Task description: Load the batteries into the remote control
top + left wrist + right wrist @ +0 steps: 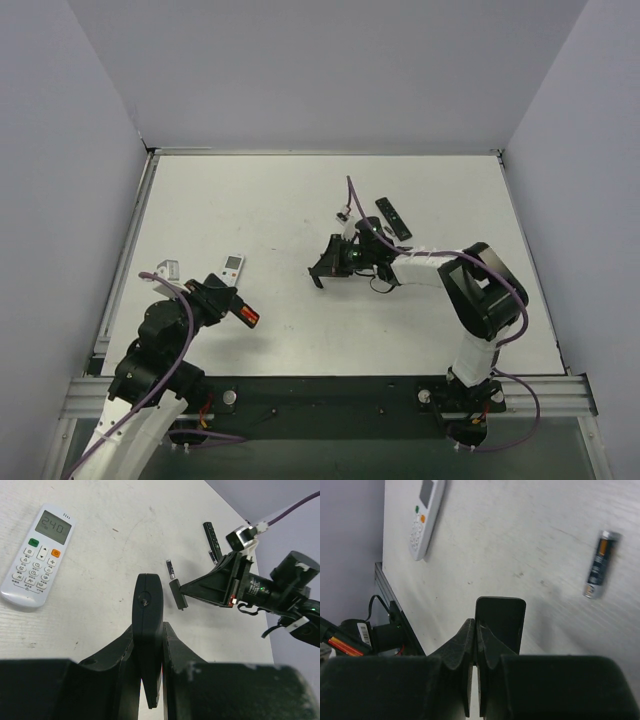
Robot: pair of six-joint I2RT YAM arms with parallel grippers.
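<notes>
1. Left gripper [149, 630] jaws are clamped on a black remote body [146, 600]. It is held edge-on and appears clear of the table [250, 200], probably so that its back is presented to the other arm.
2. Right gripper [476, 627] jaws are pressed together, with a thin black plate [501, 620] apparently nipped at the tips. The plate is judged to be the battery cover, held away so the bay is exposed, but this cannot be confirmed.
3. One battery [600, 564], dark with an orange band, is seen lying flat on the table. In the right wrist view it is at 2 o'clock of the plate, near but not touching. No cell is held by either gripper.
4. A white remote [37, 555] with a lit display is lying face up at 10 o'clock of the left gripper in the left wrist view. It is well apart and is judged not to be the target.
5. A slim black remote [393, 218] is lying flat at 2 o'clock of the right gripper in the top view.
6. The task is judged to be at an early stage, with no cell seen loaded. The plate would have to be set down before the battery can be picked up.
</notes>
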